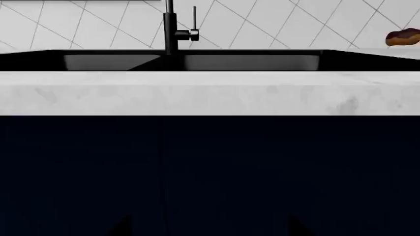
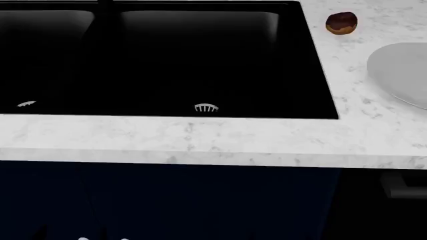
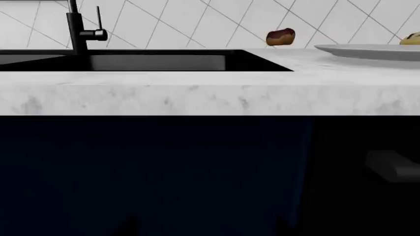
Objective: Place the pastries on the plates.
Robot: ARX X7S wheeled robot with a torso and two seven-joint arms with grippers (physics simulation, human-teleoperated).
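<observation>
Neither gripper can be assessed. Only dark finger-tip silhouettes show at the edge of the left wrist view and likewise in the right wrist view, against the dark cabinet front; how far the fingers stand apart cannot be told, and nothing is seen held or touched by them.

Count from the head view: one donut, one grey plate, one double-basin black sink with two drain strainers. A second pastry, yellowish, shows only as a sliver at the right wrist view's edge, beyond the plate rim; it cannot be identified further. One black faucet stands behind the sink.

The donut lies on the white marbled counter at about 1 o'clock in the head view, just off the sink's far right corner, and at roughly 10 o'clock from the plate, apart from it. It rests flat, chocolate glaze up, tan underside down. Being round, it shows no evident long axis or heading.

The plate lies at 3 o'clock, cut by the frame edge, bare where visible.
</observation>
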